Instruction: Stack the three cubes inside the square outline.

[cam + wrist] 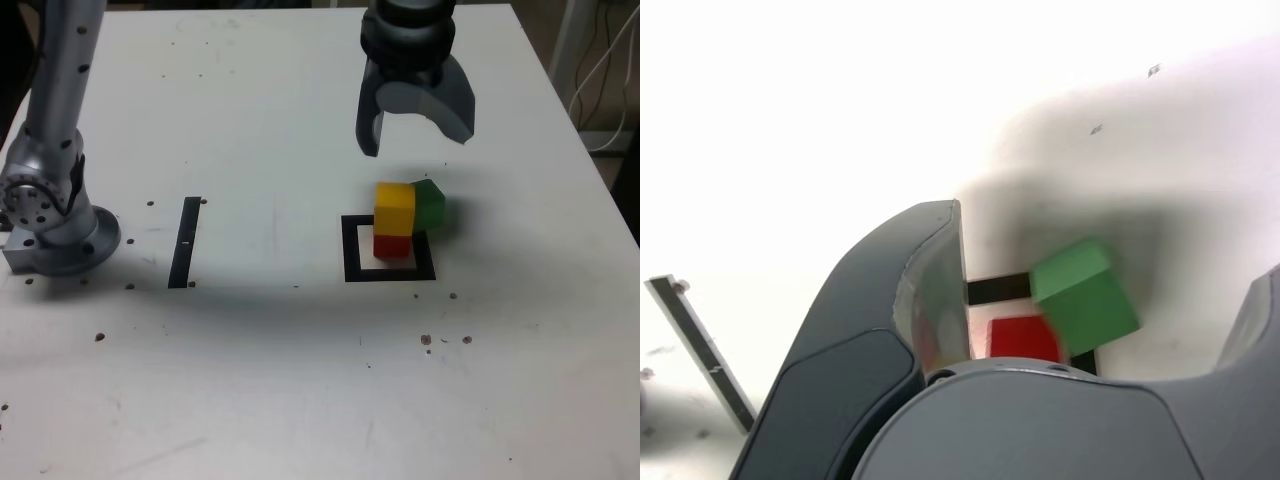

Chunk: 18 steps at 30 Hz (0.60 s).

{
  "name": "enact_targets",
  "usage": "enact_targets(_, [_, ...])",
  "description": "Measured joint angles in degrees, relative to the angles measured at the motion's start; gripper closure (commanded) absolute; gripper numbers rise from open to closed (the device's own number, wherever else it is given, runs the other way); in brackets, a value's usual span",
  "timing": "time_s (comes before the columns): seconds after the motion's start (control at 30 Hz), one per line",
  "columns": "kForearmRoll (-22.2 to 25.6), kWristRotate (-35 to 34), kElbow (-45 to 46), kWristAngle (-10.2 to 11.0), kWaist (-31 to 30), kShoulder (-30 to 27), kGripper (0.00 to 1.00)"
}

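In the exterior view the yellow cube (395, 207) stands on the red cube (392, 245) inside the square outline (350, 250). The green cube (430, 207) is tilted and blurred beside the yellow one, on the exterior view's right, over the outline's far corner and not on top of the stack. I cannot tell whether it is resting or in the air. My gripper (415, 140) hangs open above the stack, holding nothing. In the wrist view the gripper (1100, 300) frames the tilted green cube (1085, 297), the red cube (1020, 337) and a piece of the outline (995, 290). The yellow cube is hidden there.
A thin black strip (185, 242) lies on the white table to the exterior view's left and shows in the wrist view too (700, 345). The arm's base (50, 225) stands at the left edge. Cables (600, 70) hang beyond the table's right edge.
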Motion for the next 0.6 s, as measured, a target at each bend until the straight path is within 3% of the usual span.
enact_targets(0.6, [-2.8,1.5,-1.4,-3.8,-0.8,6.5,0.04])
